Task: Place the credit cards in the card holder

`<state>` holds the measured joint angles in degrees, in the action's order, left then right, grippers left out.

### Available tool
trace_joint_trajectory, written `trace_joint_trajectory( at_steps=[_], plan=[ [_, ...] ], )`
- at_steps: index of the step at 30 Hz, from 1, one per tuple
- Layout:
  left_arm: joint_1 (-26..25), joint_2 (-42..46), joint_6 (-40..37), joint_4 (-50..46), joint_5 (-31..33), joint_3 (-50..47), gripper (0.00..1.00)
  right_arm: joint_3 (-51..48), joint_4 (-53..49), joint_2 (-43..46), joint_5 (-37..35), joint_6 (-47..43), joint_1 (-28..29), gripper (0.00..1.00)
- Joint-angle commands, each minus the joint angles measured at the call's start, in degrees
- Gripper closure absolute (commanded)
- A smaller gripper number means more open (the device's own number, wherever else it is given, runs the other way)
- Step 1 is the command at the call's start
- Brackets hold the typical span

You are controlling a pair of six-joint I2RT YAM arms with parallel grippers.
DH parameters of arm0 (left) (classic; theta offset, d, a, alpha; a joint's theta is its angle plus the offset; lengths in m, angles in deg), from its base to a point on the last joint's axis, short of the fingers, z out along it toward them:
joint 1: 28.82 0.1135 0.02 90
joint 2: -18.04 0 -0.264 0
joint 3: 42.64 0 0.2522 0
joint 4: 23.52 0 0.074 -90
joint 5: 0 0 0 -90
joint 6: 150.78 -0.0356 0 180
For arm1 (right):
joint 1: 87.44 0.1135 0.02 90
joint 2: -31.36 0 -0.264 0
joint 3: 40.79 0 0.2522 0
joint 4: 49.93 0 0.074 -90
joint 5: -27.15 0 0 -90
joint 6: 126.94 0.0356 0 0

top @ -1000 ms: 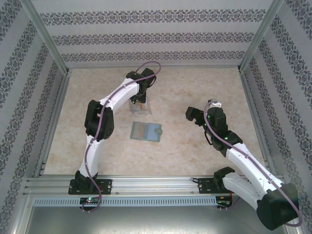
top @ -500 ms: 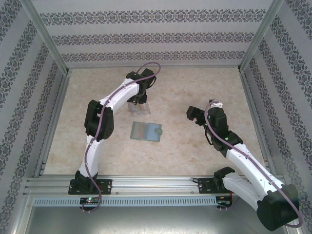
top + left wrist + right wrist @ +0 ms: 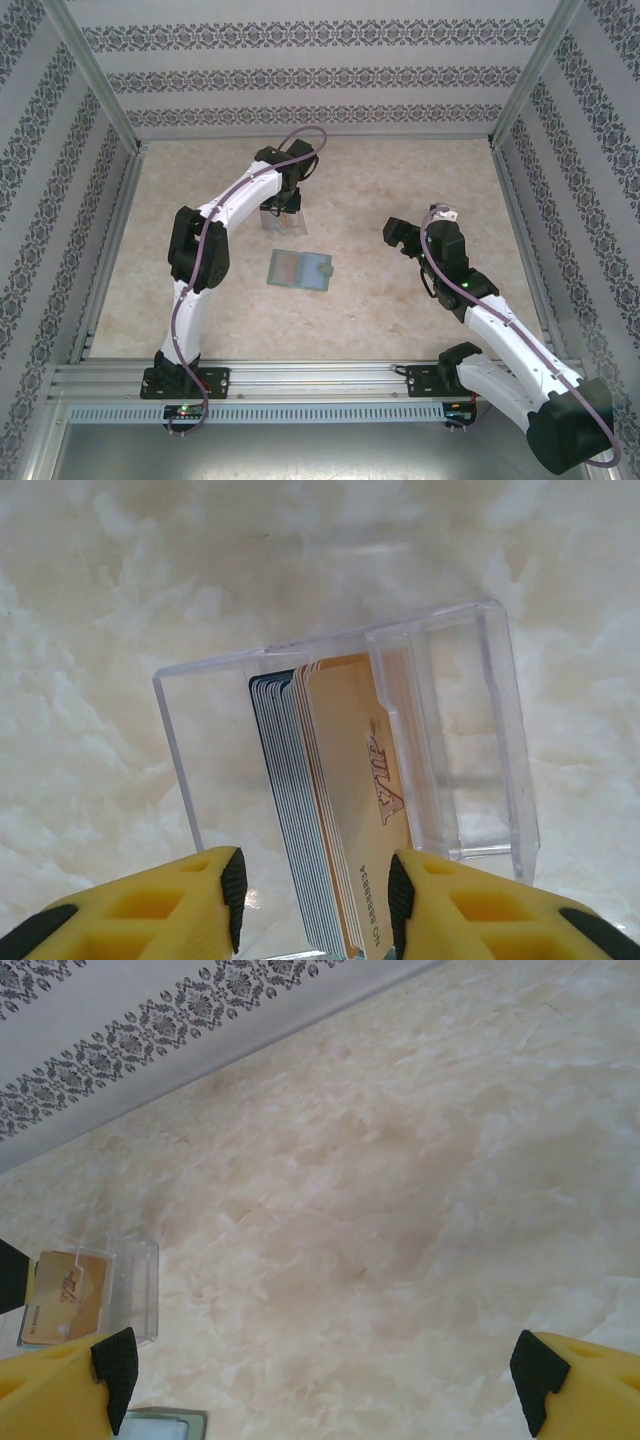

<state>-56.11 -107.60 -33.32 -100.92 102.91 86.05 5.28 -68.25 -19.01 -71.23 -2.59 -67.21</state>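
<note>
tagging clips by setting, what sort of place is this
Probably a lab robot test cell, not a home: a marble-look tabletop boxed in by aluminium frame posts and patterned wallpaper panels, with robot arms bolted at its near edge.

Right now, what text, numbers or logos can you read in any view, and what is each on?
"VIP": script lettering on the face of the gold card, front of the stack in the clear box.
Small row of characters near that card's edge: looks like digits, too blurred and cut off to read.
Green wallet: no text legible, too small in the top view.
</note>
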Motion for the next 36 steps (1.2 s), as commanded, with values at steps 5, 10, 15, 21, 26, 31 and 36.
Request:
trace_joint_trajectory(
  at_steps=[5,10,15,21,26,31,36],
  plan=[
    [0.7,2.1,1.5,1.0,-1.5,-1.4,0.54,-1.0,-0.2,0.7,-1.6,0.4,-0.9,0.02],
    [0.8,1.7,1.8,1.6,-2.4,-1.8,0.58,-1.2,0.0,0.6,-1.5,0.7,-0.9,0.02],
    [1.3,1.2,1.6,2.0,-2.6,-2.0,0.62,-1.1,-0.1,0.5,-1.5,0.6,-1.0,0.02],
    [1.6,0.1,1.5,2.0,-3.5,-2.0,0.58,-1.1,-0.1,0.5,-1.2,0.8,-1.1,0.02],
    [1.7,-0.3,1.6,1.7,-1.6,-2.0,0.59,-1.1,-0.2,0.6,-1.1,0.8,-1.2,0.02],
    [1.7,-0.6,1.5,1.6,-1.1,-2.1,0.64,-1.2,-0.2,0.7,-1.4,0.9,-1.3,0.02],
    [1.7,-0.3,1.3,1.4,-0.6,-2.2,0.76,-1.1,-0.1,0.5,-1.4,0.9,-1.4,0.02]
  ],
)
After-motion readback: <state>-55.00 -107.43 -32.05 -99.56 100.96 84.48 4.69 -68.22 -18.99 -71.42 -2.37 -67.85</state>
